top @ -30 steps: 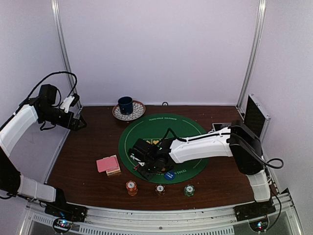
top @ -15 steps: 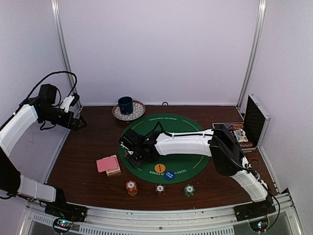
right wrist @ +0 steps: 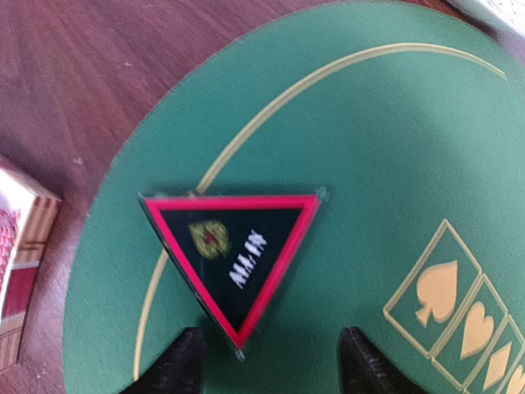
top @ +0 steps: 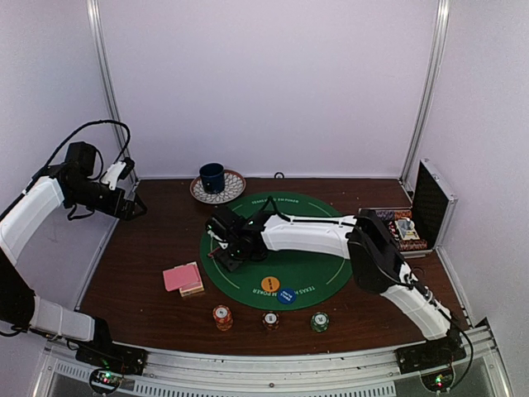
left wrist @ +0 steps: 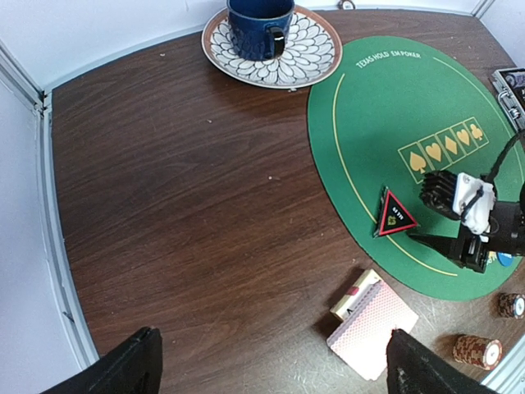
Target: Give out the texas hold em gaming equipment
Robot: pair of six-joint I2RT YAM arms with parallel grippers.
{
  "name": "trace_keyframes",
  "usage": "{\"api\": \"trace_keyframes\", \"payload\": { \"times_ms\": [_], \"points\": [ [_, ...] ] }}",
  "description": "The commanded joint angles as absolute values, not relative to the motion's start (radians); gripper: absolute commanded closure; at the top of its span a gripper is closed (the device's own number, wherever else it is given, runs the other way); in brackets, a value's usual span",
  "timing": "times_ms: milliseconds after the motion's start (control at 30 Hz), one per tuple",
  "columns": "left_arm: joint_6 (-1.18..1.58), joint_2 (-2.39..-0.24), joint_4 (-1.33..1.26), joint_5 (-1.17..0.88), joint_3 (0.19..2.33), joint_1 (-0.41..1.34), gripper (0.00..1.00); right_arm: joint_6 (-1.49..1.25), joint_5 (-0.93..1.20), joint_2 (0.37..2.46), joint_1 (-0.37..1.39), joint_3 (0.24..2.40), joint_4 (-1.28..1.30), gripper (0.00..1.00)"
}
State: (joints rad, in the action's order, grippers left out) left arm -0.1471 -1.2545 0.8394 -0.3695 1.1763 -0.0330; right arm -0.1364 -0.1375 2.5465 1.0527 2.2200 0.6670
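The red-edged black triangle marker (right wrist: 234,250) lies flat on the left part of the green mat (top: 306,248). My right gripper (right wrist: 271,363) is open, its fingertips either side of the marker's near corner and clear of it. From the left wrist the marker (left wrist: 394,215) shows just left of that gripper (left wrist: 439,215). Pink-backed cards (top: 180,276) lie on the wood left of the mat. Three chip stacks (top: 270,320) stand along the front edge. A yellow disc (top: 270,284) and a blue disc (top: 287,294) rest on the mat. My left gripper (left wrist: 272,369) hangs open and empty, high at the far left.
A blue cup (top: 212,177) stands on a patterned saucer (top: 234,188) at the back. An open black case (top: 413,217) holding chips stands at the right edge. A card box (left wrist: 354,294) lies against the pink cards. Metal frame posts rise at both back corners.
My right gripper carried the triangle marker from the mat's front towards its left side, then opened and let it go. The left arm has not moved.
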Motion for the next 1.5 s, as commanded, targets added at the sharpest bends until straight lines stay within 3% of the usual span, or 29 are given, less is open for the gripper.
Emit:
{"api": "trace_keyframes", "payload": {
  "times_ms": [0,67,200,533,1000,1333,1467],
  "points": [
    [-0.140,-1.243,0.844,-0.400,1.187,-0.039,0.03,-0.132,-0.147,2.354,1.052,2.084,0.654,0.24],
    [-0.139,-1.241,0.848,-0.406,1.189,-0.039,0.02,-0.149,-0.135,2.270,1.052,1.978,0.629,0.17],
    [-0.145,-1.236,0.856,-0.414,1.190,-0.040,0.02,-0.200,-0.124,2.124,1.060,1.739,0.581,0.13],
    [-0.152,-1.232,0.876,-0.425,1.203,-0.039,0.02,-0.308,-0.138,1.983,1.099,1.417,0.549,0.20],
    [-0.149,-1.226,0.885,-0.436,1.216,-0.040,0.02,-0.332,-0.158,2.047,1.101,1.400,0.532,0.36],
    [-0.149,-1.228,0.887,-0.437,1.219,-0.039,0.03,-0.345,-0.160,2.077,1.098,1.395,0.512,0.39],
    [-0.150,-1.227,0.888,-0.436,1.220,-0.039,0.02,-0.362,-0.170,2.096,1.081,1.411,0.502,0.46]
  ]
}}
